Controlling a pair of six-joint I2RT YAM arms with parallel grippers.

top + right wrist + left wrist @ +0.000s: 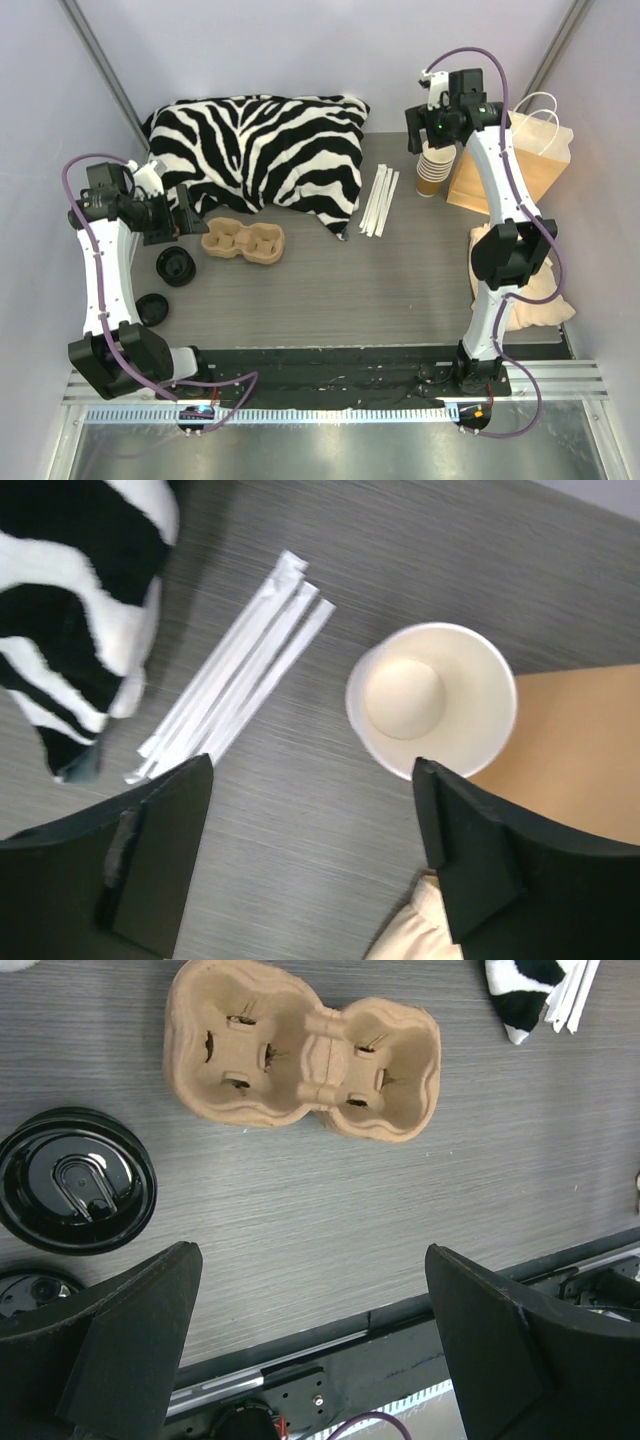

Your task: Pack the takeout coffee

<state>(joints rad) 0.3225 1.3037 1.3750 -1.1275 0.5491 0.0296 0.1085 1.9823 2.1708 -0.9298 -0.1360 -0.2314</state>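
Loose black lids lie near the desk's left edge, near the pulp carrier (300, 1060); your left gripper (310, 1300) hangs close by, fingers wide and empty; your right gripper (310, 800), fingers wide too, hovers over the cup stack (430, 700).

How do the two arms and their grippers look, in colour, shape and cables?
The left arm and the right arm have white links between bulky black joints, and a purple cable loops along each. The right wrist shows a small green light. The left gripper and the right gripper each have two broad matte black fingers with wedge-like tips.
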